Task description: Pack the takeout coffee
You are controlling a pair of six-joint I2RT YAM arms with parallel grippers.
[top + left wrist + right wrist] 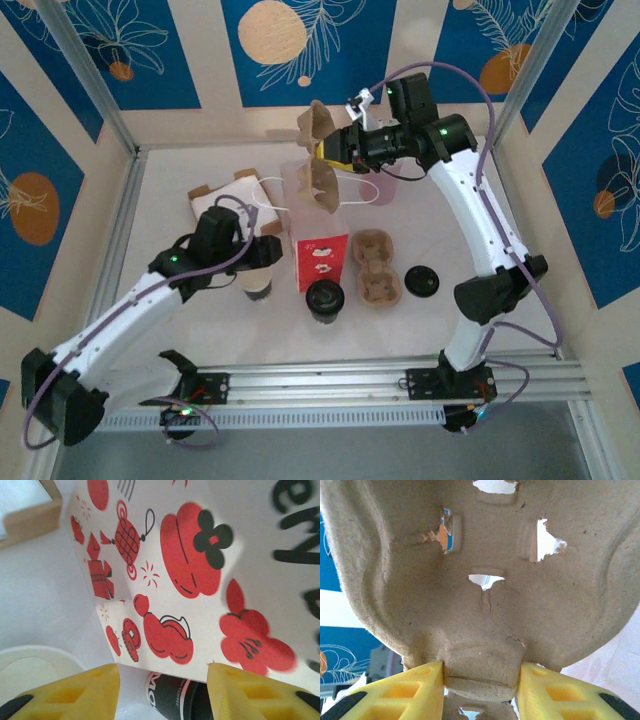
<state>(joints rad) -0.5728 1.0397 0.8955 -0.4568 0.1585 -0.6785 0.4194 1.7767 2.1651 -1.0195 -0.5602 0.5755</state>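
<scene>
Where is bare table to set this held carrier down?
Bare for the held carrier: the near strip of table between black cup and front rail; also left of the cardboard box. Crowded: centre, with printed bag, second carrier and lid.

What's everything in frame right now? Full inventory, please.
carriers: 2, brown pulp; held carrier above the bag, spare carrier flat on the table, right of the bag
bag: 1, white with red prints, mid-table
cups: 2; black cup in front of the bag, brownish cup by the left fingers
lid: 1, black, right of the spare carrier
box: 1, brown cardboard, white inside, rear left
table: 1, white
left fingers: yellow, apart, facing the bag
right fingers: yellow, clamped on the held carrier
</scene>
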